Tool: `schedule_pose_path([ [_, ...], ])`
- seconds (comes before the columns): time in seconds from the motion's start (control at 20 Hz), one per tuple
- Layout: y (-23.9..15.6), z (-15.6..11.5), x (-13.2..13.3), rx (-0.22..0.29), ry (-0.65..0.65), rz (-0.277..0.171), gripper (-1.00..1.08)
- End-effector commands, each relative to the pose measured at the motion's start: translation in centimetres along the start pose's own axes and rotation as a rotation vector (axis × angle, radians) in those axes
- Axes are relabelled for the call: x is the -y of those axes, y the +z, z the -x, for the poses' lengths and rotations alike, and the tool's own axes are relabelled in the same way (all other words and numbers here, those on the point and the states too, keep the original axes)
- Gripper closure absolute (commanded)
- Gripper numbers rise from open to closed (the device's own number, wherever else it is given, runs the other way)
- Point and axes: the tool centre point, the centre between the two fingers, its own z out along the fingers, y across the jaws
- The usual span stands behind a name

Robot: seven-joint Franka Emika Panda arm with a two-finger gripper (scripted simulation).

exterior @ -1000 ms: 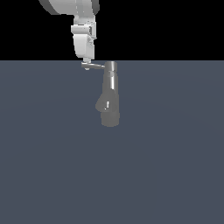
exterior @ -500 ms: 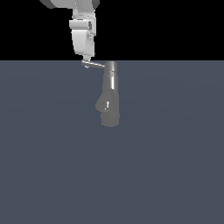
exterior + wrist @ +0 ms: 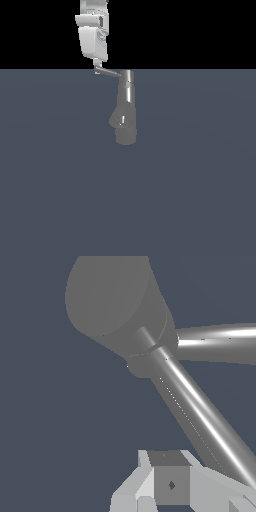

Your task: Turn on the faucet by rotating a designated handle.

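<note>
The faucet (image 3: 126,112) is a glossy grey tapered column standing mid-scene, with its bulging spout (image 3: 116,119) on the exterior view's left. The handle (image 3: 109,73), a thin flat lever, sticks out from the column's top toward that same side. My white gripper (image 3: 98,65) hangs from above with its narrow fingertips against the lever's outer end; the fingers look shut and hold nothing. In the wrist view the handle (image 3: 200,416) runs as a long shiny bar from the column (image 3: 112,303) down past my fingertips (image 3: 171,485), touching or nearly touching them.
The faucet stands on a flat dark blue-grey floor (image 3: 200,200) that fills the lower part of the exterior view. Behind it is a black background. No other object shows.
The gripper has shifted slightly upward in the exterior picture, and the handle's outer end has swung with it, so the lever now slants instead of lying level.
</note>
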Motion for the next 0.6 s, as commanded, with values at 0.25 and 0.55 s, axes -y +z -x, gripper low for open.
schedule_pose_path([
  [0.25,-0.4,-1.4,-1.3,-0.001,0.002,0.004,1.08],
  [0.55,-0.9,-2.5,-2.8,-0.001,-0.001,0.006,1.08],
])
